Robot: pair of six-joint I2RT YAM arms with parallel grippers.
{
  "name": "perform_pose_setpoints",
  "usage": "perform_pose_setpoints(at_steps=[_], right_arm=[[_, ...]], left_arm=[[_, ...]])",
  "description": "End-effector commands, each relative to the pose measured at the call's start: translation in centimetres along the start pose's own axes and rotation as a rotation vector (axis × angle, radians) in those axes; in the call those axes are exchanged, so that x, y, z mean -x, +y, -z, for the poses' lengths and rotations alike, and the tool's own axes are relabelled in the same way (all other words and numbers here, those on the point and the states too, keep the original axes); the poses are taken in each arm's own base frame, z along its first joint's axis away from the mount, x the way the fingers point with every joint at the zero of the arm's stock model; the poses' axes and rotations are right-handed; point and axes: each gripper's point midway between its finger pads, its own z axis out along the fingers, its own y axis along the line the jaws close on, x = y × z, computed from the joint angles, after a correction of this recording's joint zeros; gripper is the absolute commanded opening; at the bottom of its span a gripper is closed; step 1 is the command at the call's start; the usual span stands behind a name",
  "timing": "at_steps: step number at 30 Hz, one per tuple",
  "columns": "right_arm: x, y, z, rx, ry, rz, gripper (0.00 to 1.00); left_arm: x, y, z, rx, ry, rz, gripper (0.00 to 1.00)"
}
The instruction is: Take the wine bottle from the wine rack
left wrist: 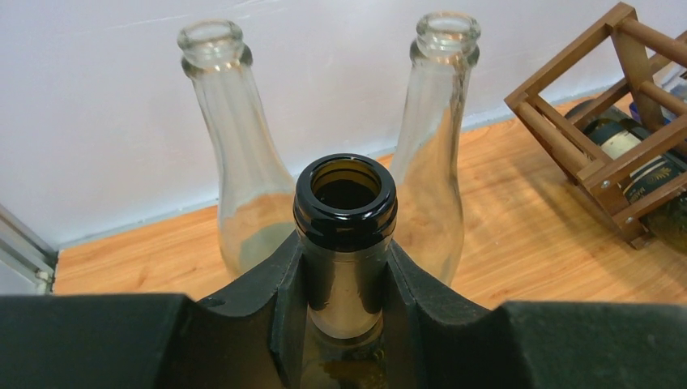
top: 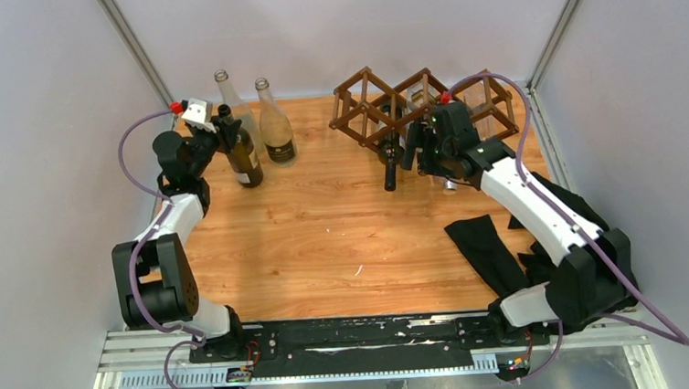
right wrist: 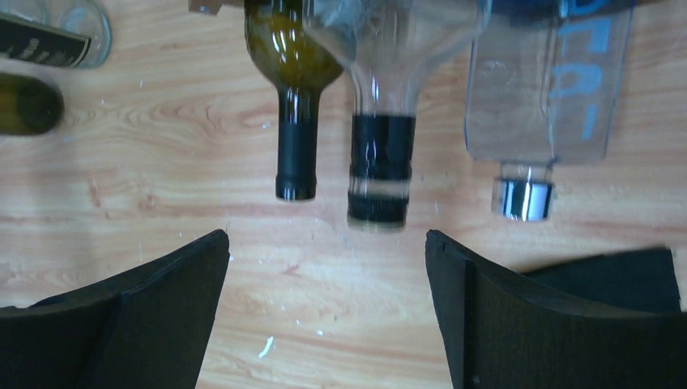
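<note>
The dark brown lattice wine rack [top: 421, 102] stands at the back right, with bottles lying in its cells. In the right wrist view three necks point toward me: a dark green wine bottle [right wrist: 296, 154], a clear bottle with a black neck wrap [right wrist: 381, 174] and a clear square bottle with a silver cap [right wrist: 526, 105]. My right gripper [right wrist: 326, 237] is open just short of the necks, roughly in line with the black-wrapped one, touching nothing. My left gripper [left wrist: 346, 275] is shut on the neck of an upright dark bottle [left wrist: 346, 194] at the back left.
Two clear empty bottles [left wrist: 235, 146] [left wrist: 433, 138] stand right behind the held dark bottle, near the back wall. The rack's end [left wrist: 599, 105] shows a labelled bottle [left wrist: 640, 158] inside. A black cloth [top: 491, 248] lies by the right arm's base.
</note>
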Motion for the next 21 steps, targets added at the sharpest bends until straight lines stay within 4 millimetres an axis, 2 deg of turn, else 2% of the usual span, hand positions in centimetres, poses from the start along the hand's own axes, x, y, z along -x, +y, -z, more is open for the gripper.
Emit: perform_pose_setpoints(at_steps=[1,5,6,10,11,12,13,15,18,21], right_arm=[[2.5,0.5,-2.1,0.031,-0.021,-0.003,0.93],[3.6,-0.2,-4.0,0.004,-0.021,-0.019,0.93],[4.0,-0.5,-4.3,0.001,-0.026,-0.028,0.93],[4.7,-1.0,-5.0,-0.006,-0.041,-0.048,0.94],[4.7,-1.2,-5.2,-0.008,-0.042,-0.047,0.95],[4.8,-1.2,-5.3,-0.011,-0.043,-0.046,0.95],[5.0,-1.5,-5.5,-0.02,-0.047,-0.045,0.95],[5.1,-1.9,-5.8,-0.032,-0.048,-0.05,0.96],[5.7,-2.4,-6.6,-0.037,-0.058,-0.058,0.97],[6.4,-2.7,-7.2,-0.038,-0.07,-0.069,0.97]], left_arm=[[3.6,-0.3,0.4,-0.02,-0.154,-0.121,0.04],[3.1,-0.6,0.6,-0.023,-0.162,-0.108,0.08],[3.1,-0.6,0.7,-0.024,-0.164,-0.107,0.11],[3.0,-0.9,1.0,-0.027,-0.159,-0.109,0.35],[3.0,-1.0,1.1,-0.029,-0.155,-0.11,0.47],[3.1,-1.1,1.3,-0.031,-0.149,-0.114,0.54],[3.2,-1.2,1.5,-0.035,-0.142,-0.12,0.67],[3.4,-1.5,1.8,-0.037,-0.126,-0.122,0.77],[4.0,-1.9,2.7,-0.035,-0.092,-0.138,0.98],[4.4,-2.6,3.6,-0.052,-0.042,-0.13,1.0]])
